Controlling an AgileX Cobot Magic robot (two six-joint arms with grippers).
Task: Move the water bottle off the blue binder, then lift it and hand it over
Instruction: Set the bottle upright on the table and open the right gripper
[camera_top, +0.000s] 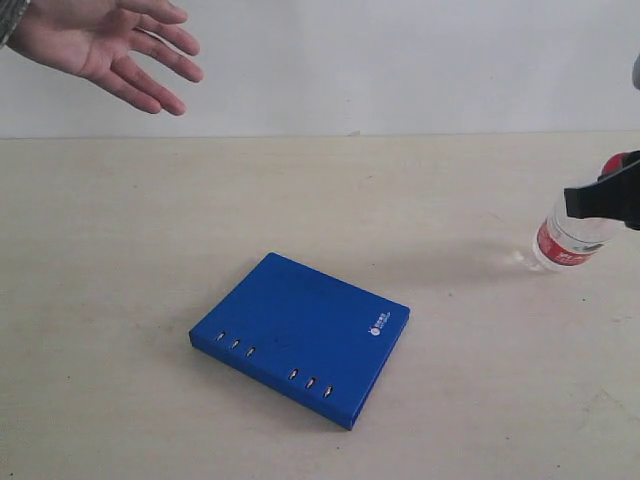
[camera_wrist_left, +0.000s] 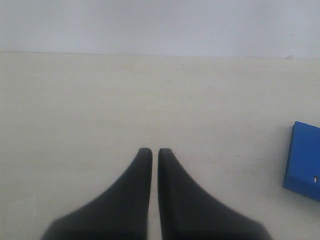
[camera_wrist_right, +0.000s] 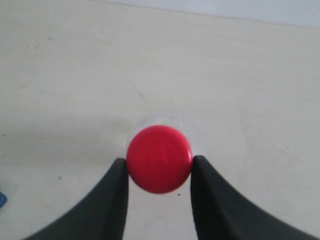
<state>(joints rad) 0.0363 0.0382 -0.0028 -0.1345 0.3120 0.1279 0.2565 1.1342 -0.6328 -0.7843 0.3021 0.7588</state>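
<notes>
Exterior view: our right claw (camera_top: 602, 196) clamps the water bottle (camera_top: 566, 244) cap-up, well right of the blue binder (camera_top: 300, 335); left claw (camera_wrist_left: 155, 153) together.

No text I can read on any feed. The blue binder (camera_top: 300, 335) has a small white logo (camera_top: 381, 323) near one corner: a round mark with a short line of lettering beside it, too small to read. The water bottle (camera_top: 570, 240) has a red and white label (camera_top: 562, 248) with blurred print. The left wrist view shows only a white speck on the binder's edge, unreadable.
</notes>
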